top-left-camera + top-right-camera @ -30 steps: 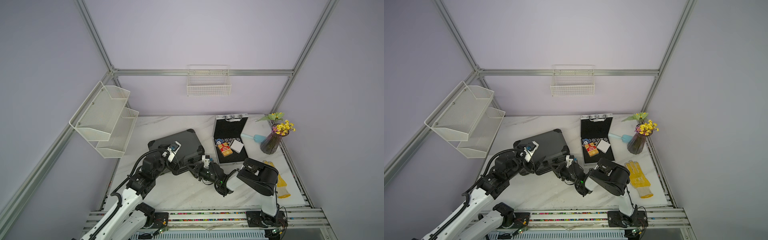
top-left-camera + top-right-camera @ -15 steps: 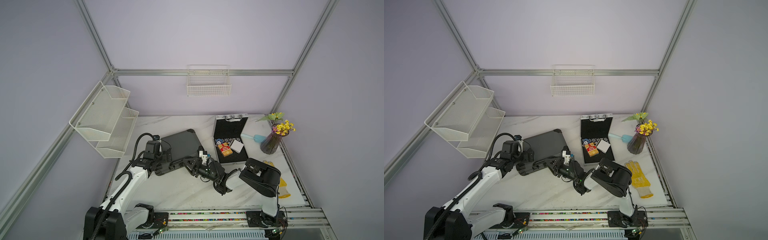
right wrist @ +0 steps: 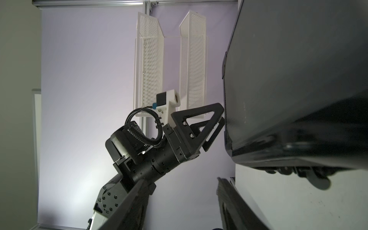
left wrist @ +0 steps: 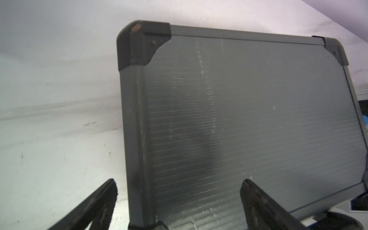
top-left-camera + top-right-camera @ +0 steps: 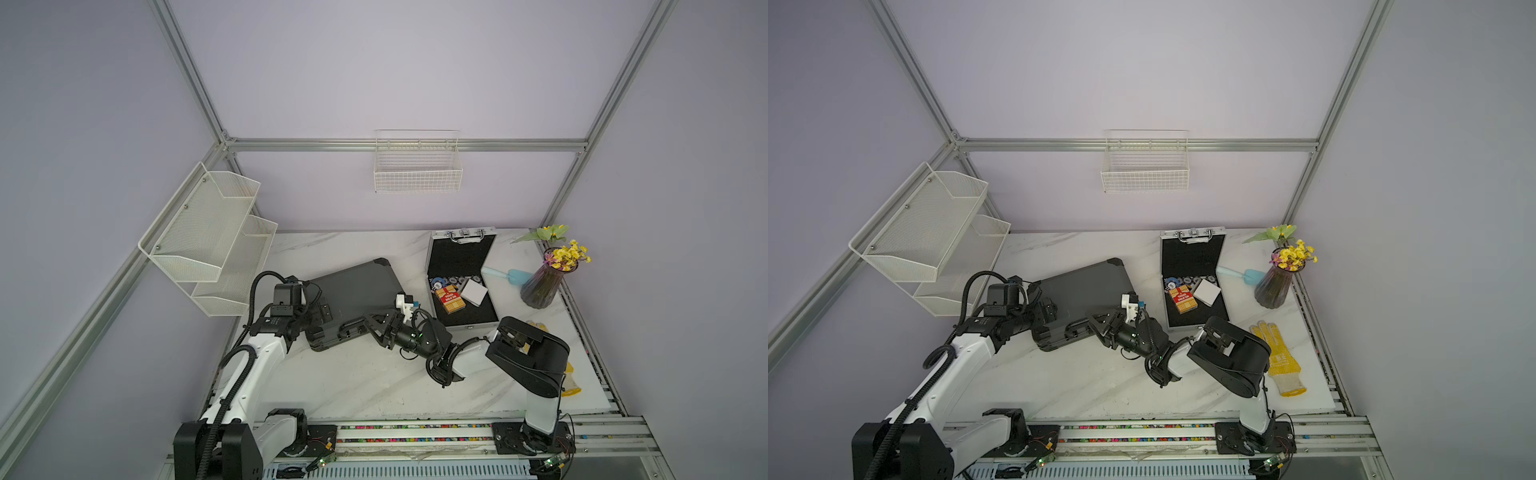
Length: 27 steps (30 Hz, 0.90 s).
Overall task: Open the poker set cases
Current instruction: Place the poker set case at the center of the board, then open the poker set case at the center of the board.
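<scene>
Left claw (image 4: 179,184) and right claw (image 3: 182,180) gape by the grey case (image 5: 357,286) on a marble table (image 5: 353,386) between lilac walls (image 5: 415,62).

Two cases (image 5: 357,286) (image 5: 461,257), maybe one blue scoop (image 5: 515,275)

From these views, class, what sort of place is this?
Probably a robot lab cell: silver aluminium frame rails around lilac walls, two white-and-black robot arms at a white marble-patterned table.
</scene>
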Each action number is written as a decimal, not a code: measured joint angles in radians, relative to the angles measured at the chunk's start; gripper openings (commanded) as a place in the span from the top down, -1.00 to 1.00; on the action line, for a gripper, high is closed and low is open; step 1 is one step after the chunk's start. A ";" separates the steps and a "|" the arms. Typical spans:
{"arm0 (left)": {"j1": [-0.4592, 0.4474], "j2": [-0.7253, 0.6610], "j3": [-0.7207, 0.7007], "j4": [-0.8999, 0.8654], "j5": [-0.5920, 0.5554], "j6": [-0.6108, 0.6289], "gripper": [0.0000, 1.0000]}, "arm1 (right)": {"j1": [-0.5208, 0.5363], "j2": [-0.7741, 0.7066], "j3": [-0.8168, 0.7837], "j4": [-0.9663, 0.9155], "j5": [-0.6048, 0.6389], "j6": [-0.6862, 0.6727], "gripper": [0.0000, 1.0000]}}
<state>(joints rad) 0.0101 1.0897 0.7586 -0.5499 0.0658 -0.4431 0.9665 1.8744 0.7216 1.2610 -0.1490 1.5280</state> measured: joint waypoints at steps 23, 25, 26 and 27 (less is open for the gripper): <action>0.160 -0.060 -0.215 0.138 0.245 -0.286 -0.94 | -0.264 -0.155 0.376 -1.196 -0.088 -0.700 -0.42; 0.160 -0.064 -0.230 0.157 0.248 -0.298 -0.94 | -0.264 -0.150 0.376 -1.194 -0.092 -0.703 -0.41; 0.160 -0.065 -0.235 0.167 0.249 -0.301 -0.94 | -0.264 -0.150 0.376 -1.194 -0.093 -0.703 -0.43; 0.160 -0.064 -0.235 0.172 0.250 -0.303 -0.94 | -0.264 -0.150 0.376 -1.193 -0.093 -0.703 -0.43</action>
<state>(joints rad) 0.1703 1.0252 0.5236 -0.3782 0.3157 -0.7460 0.7021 1.7241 1.0977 0.0677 -0.2417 0.8253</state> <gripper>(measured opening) 0.971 0.711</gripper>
